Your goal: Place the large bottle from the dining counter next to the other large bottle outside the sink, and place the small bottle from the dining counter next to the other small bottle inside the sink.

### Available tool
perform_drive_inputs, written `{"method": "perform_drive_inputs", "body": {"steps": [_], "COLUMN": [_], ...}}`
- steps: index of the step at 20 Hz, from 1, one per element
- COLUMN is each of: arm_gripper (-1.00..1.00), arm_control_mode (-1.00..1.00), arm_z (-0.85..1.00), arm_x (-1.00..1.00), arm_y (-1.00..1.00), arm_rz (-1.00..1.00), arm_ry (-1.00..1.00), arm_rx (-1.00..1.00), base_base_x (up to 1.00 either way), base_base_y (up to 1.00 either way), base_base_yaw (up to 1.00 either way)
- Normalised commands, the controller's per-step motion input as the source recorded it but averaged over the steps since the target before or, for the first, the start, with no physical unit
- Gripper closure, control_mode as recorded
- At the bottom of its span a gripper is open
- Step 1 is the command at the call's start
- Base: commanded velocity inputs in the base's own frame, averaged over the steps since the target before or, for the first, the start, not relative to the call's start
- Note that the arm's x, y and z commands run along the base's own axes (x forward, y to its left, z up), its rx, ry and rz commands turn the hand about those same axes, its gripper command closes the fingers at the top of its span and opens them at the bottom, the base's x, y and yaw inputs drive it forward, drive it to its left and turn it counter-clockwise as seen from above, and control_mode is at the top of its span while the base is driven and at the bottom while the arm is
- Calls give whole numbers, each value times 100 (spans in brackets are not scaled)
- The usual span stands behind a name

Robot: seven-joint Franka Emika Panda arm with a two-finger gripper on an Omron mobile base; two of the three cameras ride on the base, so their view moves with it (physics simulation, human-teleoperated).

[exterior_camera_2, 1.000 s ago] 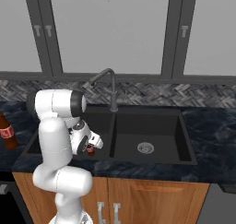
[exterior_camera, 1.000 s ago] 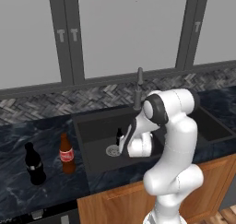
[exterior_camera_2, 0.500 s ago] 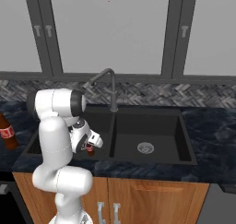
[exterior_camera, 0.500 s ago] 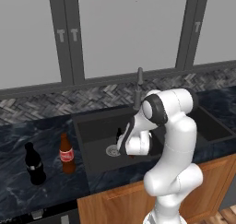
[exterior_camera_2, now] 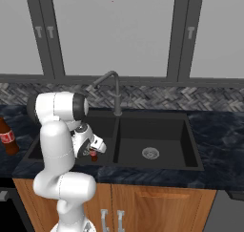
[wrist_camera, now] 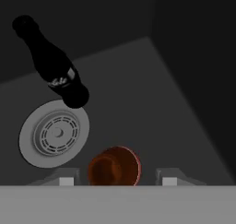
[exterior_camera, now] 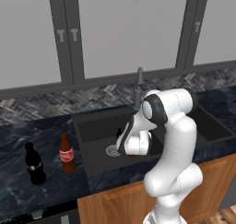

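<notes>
In the hand view, a small red-brown bottle (wrist_camera: 114,168) stands upright on the sink floor between my gripper's fingertips (wrist_camera: 67,179), with a gap on each side. My gripper (wrist_camera: 117,179) is open around it. A small black bottle (wrist_camera: 53,64) stands just beyond, by the drain (wrist_camera: 54,133). From the left base view, my gripper (exterior_camera: 127,147) hangs low in the sink (exterior_camera: 92,121) over the small red-brown bottle (exterior_camera: 132,154). Two large bottles, one black (exterior_camera: 34,165) and one brown with a red label (exterior_camera: 67,154), stand together on the counter left of the sink.
A faucet (exterior_camera: 138,87) rises behind the sink, close to my arm. The sink's front wall (exterior_camera_2: 62,162) lies just before the gripper (exterior_camera_2: 93,147). A second basin (exterior_camera_2: 152,140) opens to the right. Dark counter (exterior_camera: 27,140) runs either side.
The jaws have stayed open around the small red-brown bottle, which still stands free on the sink floor. The arm has hardly moved.
</notes>
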Motion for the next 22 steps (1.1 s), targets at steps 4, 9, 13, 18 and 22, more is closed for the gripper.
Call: {"method": "perform_drive_inputs", "body": {"steps": [4,9,13,18,22], "arm_gripper": [-100,-100,-100,-100,-100], "arm_control_mode": [-100,-100,-100,-100,-100], "arm_z": [2,37,60,54,48], "arm_x": [0,0,-16,-51,3], "arm_y": [-5,-9,-1,0,-3], "arm_rz": [-6,-7,-2,0,0], "arm_ry": [0,-4,-5,-8,-6], "arm_rx": [0,2,5,5,1], "base_base_x": [0,0,0,0,0], "base_base_y": [0,0,0,0,0], "base_base_yaw": [0,0,0,0,0]}}
